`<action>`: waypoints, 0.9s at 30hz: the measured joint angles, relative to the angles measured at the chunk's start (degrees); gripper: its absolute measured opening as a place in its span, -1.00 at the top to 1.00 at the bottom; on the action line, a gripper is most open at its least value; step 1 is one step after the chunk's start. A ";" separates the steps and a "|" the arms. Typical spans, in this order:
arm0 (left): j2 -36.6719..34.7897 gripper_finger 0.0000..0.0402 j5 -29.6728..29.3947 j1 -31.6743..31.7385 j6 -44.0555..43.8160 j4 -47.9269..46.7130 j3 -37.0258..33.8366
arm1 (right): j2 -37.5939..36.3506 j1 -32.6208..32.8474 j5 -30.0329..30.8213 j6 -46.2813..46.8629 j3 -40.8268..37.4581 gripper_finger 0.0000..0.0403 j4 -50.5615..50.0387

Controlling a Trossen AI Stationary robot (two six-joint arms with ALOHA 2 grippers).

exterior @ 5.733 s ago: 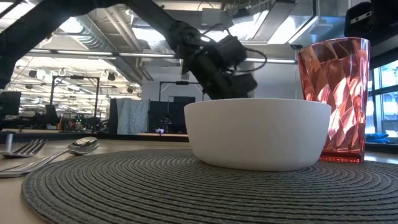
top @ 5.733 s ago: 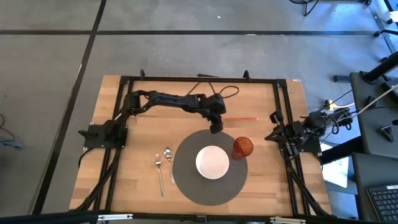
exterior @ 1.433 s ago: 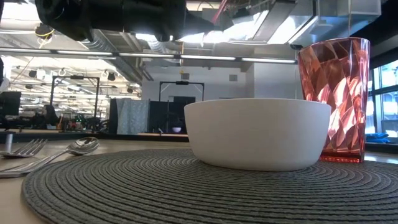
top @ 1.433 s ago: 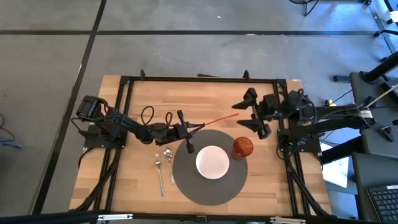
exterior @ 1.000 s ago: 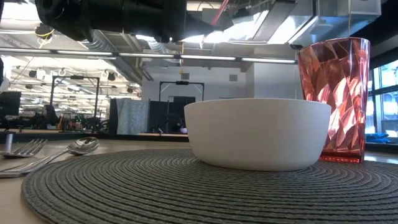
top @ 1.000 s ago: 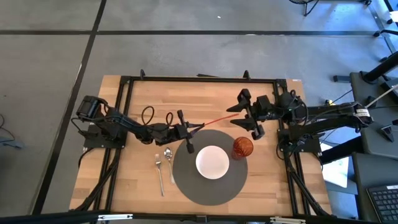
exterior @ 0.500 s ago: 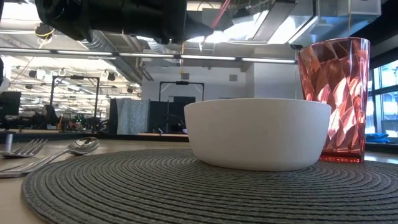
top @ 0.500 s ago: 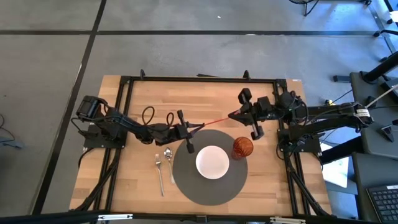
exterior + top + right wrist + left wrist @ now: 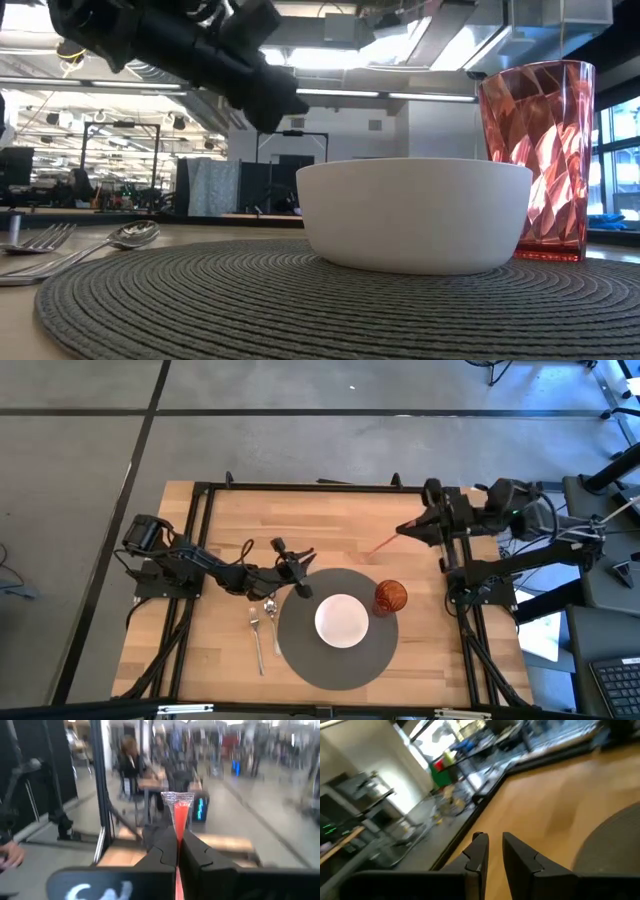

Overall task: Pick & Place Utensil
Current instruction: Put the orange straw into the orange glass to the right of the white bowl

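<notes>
red straw aloft in the right arm's grip, place setting not yet complete

a thin red straw [image 9: 381, 544], its tip in clear wrapping, is pinched between the pressed-together jaws of the right gripper [image 9: 408, 529] and held in the air above the rear right part of the worktop [image 9: 330, 520], slanting down toward the setting. the right wrist view shows the straw [image 9: 179, 822] running straight out between that gripper's two dark fingers [image 9: 159, 851], with the room and seated people blurred beyond.

just in front of the straw's free end stands a red faceted tumbler [image 9: 390, 597] on the right edge of a round grey woven mat [image 9: 300, 645], touching nothing but the mat. a white bowl [image 9: 341, 620] sits in the mat's middle, beside the tumbler. a fork [image 9: 256, 636] and a spoon [image 9: 271, 616] lie side by side on the bare wood just left of the mat.

the left gripper [image 9: 294, 564] hovers well up near the mat's rear left edge, behind and to the right of the spoon, holding nothing; its jaws stand slightly apart in the left wrist view [image 9: 490, 851].

judging by the layout, the pick is done and the placing remains: the straw is off the worktop and not yet set down, the likeliest destination being the tumbler or the spot beside the bowl.
</notes>
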 joint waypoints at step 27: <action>-7.87 0.97 6.50 4.63 -11.63 1.22 -9.36 | -1.54 15.89 15.34 9.47 -10.66 0.99 -9.20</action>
